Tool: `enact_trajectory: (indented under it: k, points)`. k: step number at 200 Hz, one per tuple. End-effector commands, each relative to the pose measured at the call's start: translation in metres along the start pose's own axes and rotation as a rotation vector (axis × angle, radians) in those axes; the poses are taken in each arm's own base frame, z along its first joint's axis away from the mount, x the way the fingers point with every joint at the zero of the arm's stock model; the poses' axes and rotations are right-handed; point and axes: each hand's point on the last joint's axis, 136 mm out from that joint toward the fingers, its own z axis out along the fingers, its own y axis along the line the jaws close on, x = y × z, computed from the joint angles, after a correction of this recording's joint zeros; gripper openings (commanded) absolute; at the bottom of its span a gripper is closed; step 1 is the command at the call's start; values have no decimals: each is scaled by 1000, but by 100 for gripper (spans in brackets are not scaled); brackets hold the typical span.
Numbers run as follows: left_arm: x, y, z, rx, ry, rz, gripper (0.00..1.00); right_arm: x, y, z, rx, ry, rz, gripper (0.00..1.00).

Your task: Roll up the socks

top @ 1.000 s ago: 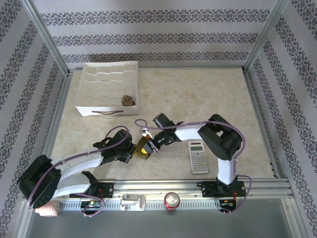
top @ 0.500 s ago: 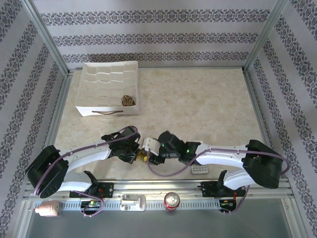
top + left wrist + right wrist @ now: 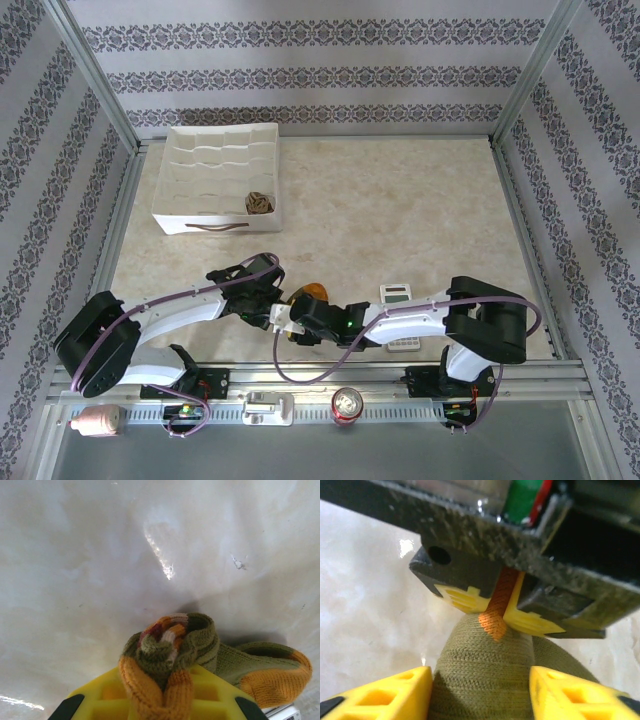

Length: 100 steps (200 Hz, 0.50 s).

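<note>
Olive-and-orange sock (image 3: 200,655), its rolled end between the yellow jaws, on pale marble table (image 3: 100,555).

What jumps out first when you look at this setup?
Near the table's front edge lies an olive-and-orange sock: the left gripper pinches its orange end while the right gripper straddles its olive body. Far left, a white divider box holds one rolled brown sock.

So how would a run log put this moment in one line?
left gripper: shut on olive sock | right gripper: straddling sock, grip unclear
</note>
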Motion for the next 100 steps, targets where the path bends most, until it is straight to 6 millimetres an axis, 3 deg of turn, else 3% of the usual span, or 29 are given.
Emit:
enact_trajectory:
  k: [1, 25, 57, 62, 73, 85, 100]
  points:
    - [-12, 42, 1, -165, -54, 3, 0, 14, -3, 8, 37, 85, -13, 40]
    - [-11, 35, -1, -128, -53, 14, 0, 27, -5, 14, 53, 158, -1, 30]
    - [-8, 21, -3, -50, -33, 31, 0, 51, 0, 17, 44, 271, 32, 0]
    - [-7, 18, -4, -35, -30, 33, 0, 54, 2, 16, 37, 276, 40, 0]
    - [-7, 13, -6, -3, -25, 40, 12, 58, 7, 13, 21, 271, 61, 0]
    - [-8, 8, -9, 28, -23, 44, 35, 64, 11, 10, 4, 258, 96, 0]
    - [-11, 1, -12, 74, -23, 58, 53, 70, 20, 6, -35, 222, 135, 0]
